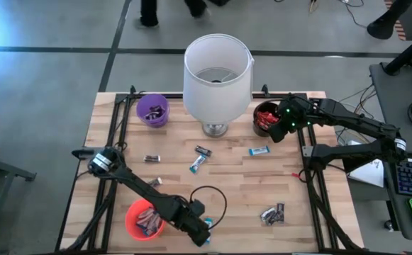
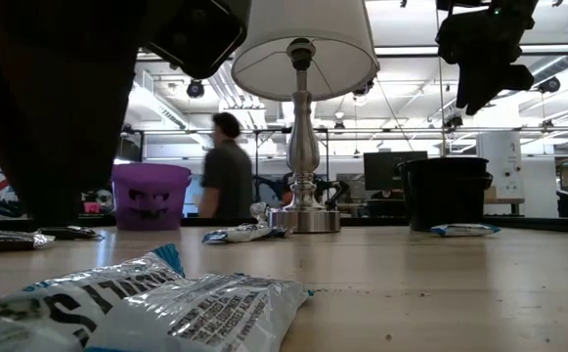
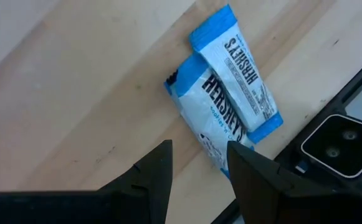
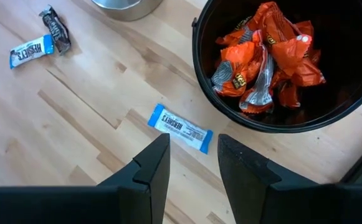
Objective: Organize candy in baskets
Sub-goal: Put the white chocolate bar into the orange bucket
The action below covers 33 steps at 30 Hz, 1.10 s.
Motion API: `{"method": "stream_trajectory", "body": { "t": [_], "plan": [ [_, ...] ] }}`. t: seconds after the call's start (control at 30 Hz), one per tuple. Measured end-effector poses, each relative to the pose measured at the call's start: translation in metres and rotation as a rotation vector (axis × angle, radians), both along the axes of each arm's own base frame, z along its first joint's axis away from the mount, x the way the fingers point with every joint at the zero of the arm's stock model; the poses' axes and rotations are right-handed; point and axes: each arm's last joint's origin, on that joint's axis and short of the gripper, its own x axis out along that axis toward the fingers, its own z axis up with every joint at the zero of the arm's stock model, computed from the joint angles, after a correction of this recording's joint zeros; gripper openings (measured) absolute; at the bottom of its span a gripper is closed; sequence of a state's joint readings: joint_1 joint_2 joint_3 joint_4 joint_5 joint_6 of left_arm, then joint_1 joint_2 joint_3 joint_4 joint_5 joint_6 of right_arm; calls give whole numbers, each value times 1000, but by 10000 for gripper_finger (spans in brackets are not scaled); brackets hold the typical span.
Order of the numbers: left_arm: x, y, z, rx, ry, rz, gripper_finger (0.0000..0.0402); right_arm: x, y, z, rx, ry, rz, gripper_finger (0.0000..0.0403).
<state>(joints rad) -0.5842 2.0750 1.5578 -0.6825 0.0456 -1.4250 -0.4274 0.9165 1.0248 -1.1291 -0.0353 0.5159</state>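
Two blue-and-white candy bars (image 3: 230, 99) lie just beyond the left end effector (image 3: 198, 163).

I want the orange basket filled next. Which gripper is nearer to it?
Left. The left gripper hangs beside the orange basket, over two blue-and-white bars, jaws open. The right gripper is across the table by the black basket.

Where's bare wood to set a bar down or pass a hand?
Free: the right front area between the blue bar and the dark pile, and the left strip below the purple basket. Crowded: centre below the lamp, and the front edge by the orange basket and left gripper.
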Motion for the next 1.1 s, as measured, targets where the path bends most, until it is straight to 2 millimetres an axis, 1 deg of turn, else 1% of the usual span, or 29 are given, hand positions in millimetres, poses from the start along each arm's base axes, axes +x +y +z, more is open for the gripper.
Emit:
{"method": "stream_trajectory", "body": {
  "t": [0.1, 0.3, 0.43, 0.97, 1.1],
  "plan": [
    [0, 0, 0, -4, -2, 6, 134, 0, 0, 0, 10, -4, 5, 123],
    [5, -3, 1, -41, -59, 11, 134, 0, 1, 0, 21, -9, 12, 123],
    [3, -2, -3, -34, -43, 29, 134, 0, 1, 0, 21, -9, 12, 123],
    [2, -2, -7, -32, -46, 26, 134, 0, 1, 0, 21, -10, 12, 123],
    [4, -5, -14, -44, -47, 19, 134, 0, 1, 0, 21, -10, 12, 123]
  ]
}}
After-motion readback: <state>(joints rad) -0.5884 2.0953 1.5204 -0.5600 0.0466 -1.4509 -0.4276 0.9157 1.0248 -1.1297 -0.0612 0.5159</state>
